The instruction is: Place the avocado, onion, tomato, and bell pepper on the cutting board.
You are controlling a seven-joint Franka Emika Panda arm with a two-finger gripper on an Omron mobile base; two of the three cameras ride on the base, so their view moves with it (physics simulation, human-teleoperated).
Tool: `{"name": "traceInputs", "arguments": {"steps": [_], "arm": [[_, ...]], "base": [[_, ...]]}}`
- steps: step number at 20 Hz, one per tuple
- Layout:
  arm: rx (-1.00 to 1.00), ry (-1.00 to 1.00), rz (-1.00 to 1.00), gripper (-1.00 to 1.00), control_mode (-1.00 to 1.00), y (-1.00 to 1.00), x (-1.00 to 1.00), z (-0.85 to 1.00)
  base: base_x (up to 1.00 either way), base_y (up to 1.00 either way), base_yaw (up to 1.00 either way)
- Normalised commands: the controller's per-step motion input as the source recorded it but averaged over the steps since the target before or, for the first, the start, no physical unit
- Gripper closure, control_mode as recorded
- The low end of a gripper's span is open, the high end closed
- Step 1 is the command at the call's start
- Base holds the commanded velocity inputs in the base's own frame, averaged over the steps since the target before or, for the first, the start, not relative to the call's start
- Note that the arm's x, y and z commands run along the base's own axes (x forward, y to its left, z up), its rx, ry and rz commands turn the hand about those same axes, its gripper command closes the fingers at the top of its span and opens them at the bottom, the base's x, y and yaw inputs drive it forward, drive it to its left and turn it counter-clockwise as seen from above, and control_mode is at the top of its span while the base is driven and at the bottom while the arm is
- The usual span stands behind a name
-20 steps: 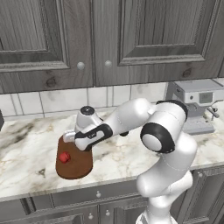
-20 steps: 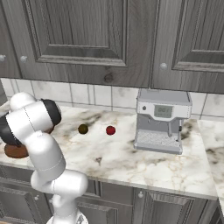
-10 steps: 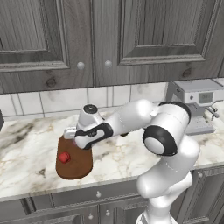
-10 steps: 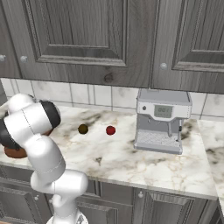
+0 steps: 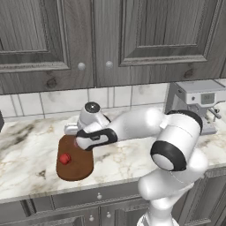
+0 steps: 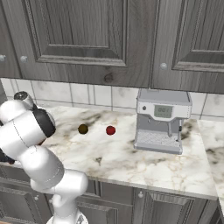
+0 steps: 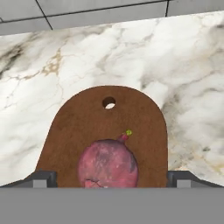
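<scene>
In the hand view the dusty pink onion rests on the dark brown cutting board, just below its hanging hole. My gripper is open, its fingertips standing wide on either side of the onion and clear of it. From the left base view the gripper hangs over the board's far half, and the red bell pepper lies on the board's left part. Off the board, the avocado and the tomato sit side by side on the marble counter.
A grey coffee machine stands on the counter right of the tomato, also at the right in the left base view. A tiled wall and dark cabinets run behind. The counter's front edge lies just below the board.
The jaws have spread wider and let go of the onion, which now lies on the board. The arm has clearly shifted.
</scene>
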Motion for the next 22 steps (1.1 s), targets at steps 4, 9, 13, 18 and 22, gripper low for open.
{"name": "traceInputs", "arguments": {"steps": [4,9,13,18,22], "arm": [[0.01,-0.05,-0.01,-1.00,-1.00,-0.14,-0.45,0.41],[0.00,-0.10,0.00,-1.00,-1.00,-0.38,-0.65,0.45],[0.00,-0.24,0.00,-1.00,-1.00,-0.65,-0.91,0.31],[0.00,-0.23,0.00,-1.00,-1.00,-0.86,-0.99,0.23],[0.00,-0.14,0.00,-1.00,-1.00,-0.99,-0.90,0.40]], "base": [[0.00,0.00,0.00],[0.00,0.00,0.00],[0.00,0.00,0.00],[0.00,0.00,0.00],[0.00,0.00,0.00]]}}
